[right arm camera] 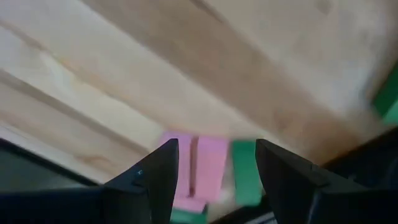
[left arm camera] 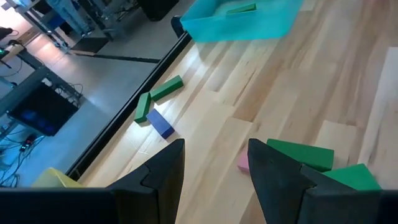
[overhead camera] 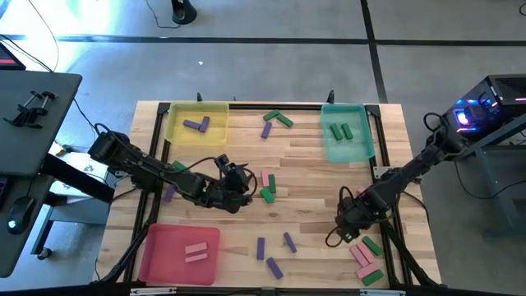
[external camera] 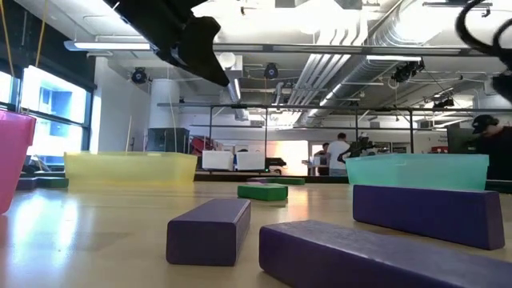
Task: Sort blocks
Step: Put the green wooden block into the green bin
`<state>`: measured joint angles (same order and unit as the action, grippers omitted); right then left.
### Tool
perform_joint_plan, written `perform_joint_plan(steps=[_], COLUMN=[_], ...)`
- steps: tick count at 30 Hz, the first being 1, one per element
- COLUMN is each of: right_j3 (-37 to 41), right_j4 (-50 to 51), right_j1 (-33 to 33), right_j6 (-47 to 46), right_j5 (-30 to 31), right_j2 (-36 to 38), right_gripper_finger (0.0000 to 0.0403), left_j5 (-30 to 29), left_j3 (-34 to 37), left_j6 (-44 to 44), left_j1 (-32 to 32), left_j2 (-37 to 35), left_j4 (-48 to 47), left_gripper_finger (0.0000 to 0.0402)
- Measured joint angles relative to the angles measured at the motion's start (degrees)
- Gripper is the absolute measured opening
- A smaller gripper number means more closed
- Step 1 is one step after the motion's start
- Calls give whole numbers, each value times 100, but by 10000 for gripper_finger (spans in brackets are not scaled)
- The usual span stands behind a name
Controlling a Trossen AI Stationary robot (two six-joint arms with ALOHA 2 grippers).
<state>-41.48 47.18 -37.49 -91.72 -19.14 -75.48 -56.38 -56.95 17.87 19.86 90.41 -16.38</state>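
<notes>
Green, pink and purple blocks lie scattered flat on the wooden table [overhead camera: 312, 205]. My left gripper [overhead camera: 244, 194] hovers open mid-table, just left of a pink block [overhead camera: 265, 178] and two green blocks [overhead camera: 268, 194]; in its wrist view they show as the green blocks [left arm camera: 301, 154] and the pink one [left arm camera: 242, 163], beyond the fingers. My right gripper [overhead camera: 345, 224] is open and points steeply down, above a cluster of pink blocks [right arm camera: 200, 165] and two green blocks [right arm camera: 245, 174] near the table's near right corner [overhead camera: 366, 256]. Nothing sits between either pair of fingers.
A yellow tray [overhead camera: 215, 108] at the far left holds purple blocks, a teal tray [overhead camera: 366, 148] at the far right holds green ones, and a red tray [overhead camera: 156, 255] at the near left holds pink ones. Loose purple blocks [overhead camera: 274, 253] lie near the front edge; green and purple ones [overhead camera: 275, 122] lie between the far trays.
</notes>
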Motion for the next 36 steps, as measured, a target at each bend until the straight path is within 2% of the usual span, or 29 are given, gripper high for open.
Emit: perform_joint_plan(steps=[7,11,18,26,29,35,36], right_j3=[-1,-1,-6,-32,-30,-30,-30], right_j4=[336,331,22,-204,-240,-132,-123], right_j1=[-633,-817,-816,-805,-805,-813,-821], right_j6=[-878,-745,-94,181,184,173,173], right_j5=[-879,-941,-1002,-1083,-1081,-930,-833], right_j2=[-258,-546,-1300,-1876,-1924,-1901,-1865], right_gripper_finger=[199,199,199,194,169,70,66], left_j5=[-173,-173,-268,-277,-275,-155,-69], left_j3=[0,0,0,0,0,0,20], left_j6=[-2,4,0,2,2,48,-41], left_j1=[0,0,0,0,0,0,0], left_j2=[0,0,0,0,0,0,0], left_j4=[-7,-2,13,15,14,-66,-49], left_gripper_finger=[163,163,163,163,163,163,163])
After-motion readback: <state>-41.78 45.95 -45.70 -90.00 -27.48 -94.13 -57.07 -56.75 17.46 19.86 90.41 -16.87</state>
